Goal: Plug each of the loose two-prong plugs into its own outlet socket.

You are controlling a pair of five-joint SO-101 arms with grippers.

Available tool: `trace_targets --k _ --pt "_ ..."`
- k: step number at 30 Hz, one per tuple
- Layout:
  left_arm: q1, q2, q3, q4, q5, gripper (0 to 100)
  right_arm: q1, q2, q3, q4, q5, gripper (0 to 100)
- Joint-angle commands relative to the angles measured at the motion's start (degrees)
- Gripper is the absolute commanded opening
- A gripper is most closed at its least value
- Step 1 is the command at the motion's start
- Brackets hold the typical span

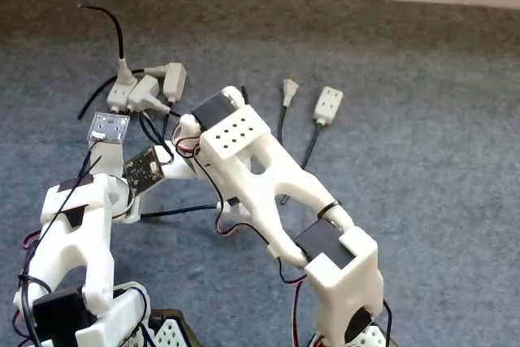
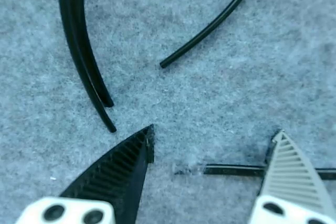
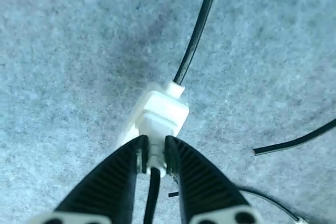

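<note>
Where the arms stand: side by side at the near edge of the grey carpet [image 1: 422,79], both folded forward toward the cords on the left.
Left arm pose: elbow raised, wrist pitched straight down.
Left gripper [image 2: 215,135]: low over the carpet, jaws spread wide and holding nothing, with cut cord ends [image 2: 107,100] lying just past its fingertips.
Likely reason: parked close by, ready to steady a socket.
Right arm pose: stretched long on a diagonal across the middle, wrist dipped toward the floor.
Right gripper [image 3: 155,145]: pinched tight on a white plug [image 3: 160,111] held above the carpet.
Why gripped so: squeezing the narrow end probably keeps the body aligned for pushing; whether its prongs are seated I cannot tell.
Far left: white cluster [image 1: 146,91] of plug and socket bodies.
Far right: loose plug [image 1: 288,89] just beside an outlet socket [image 1: 328,104], not joined.
</note>
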Motion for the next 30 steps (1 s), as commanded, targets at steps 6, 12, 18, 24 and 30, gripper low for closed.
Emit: trace_targets --k 6,12,18,24,30 --pt "1.1 0.3 0.1 -0.5 -0.8 32 0.7 -1.3 -0.1 0.4 2.6 31.9" --pt "1.1 0.3 0.1 -0.5 -0.8 32 0.9 -2.6 -5.8 0.5 -3.9 37.1" --pt "1.2 0.3 0.0 -1.6 -0.6 32 8.3 -5.3 -27.2 2.2 -26.9 37.5" --pt "5.9 0.0 -0.7 -1.4 -1.8 32 27.5 -5.7 -36.2 3.0 -37.6 37.5" --pt "10.2 -0.1 -9.2 7.3 -3.3 32 45.4 -5.3 -28.7 2.9 -44.3 37.4"
